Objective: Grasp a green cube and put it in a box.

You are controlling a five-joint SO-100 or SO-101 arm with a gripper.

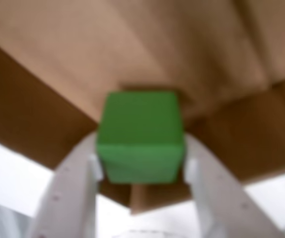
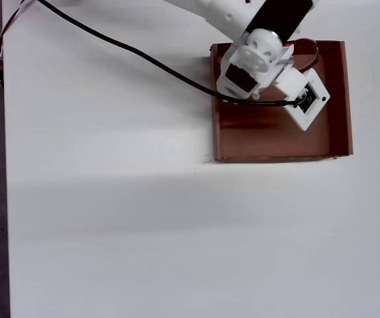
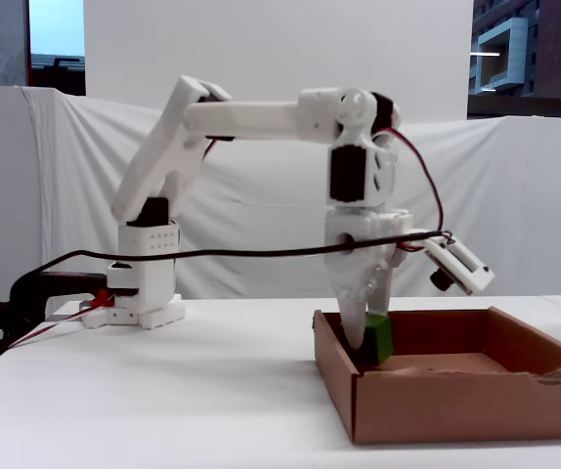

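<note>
**Cube held low inside the box, ready to drop**

In the wrist view the claw (image 1: 141, 171) pinches the green cube (image 1: 140, 141) between its two white fingers (image 1: 94, 166), centre frame, with brown cardboard behind. The fixed view shows the cube (image 3: 378, 337) at lower centre, below the rim of the box (image 3: 456, 410), close to the floor near its left wall. The carrying step looks finished. The next move calls for spreading the fingers to let go, then lifting straight up clear of the walls.
</note>
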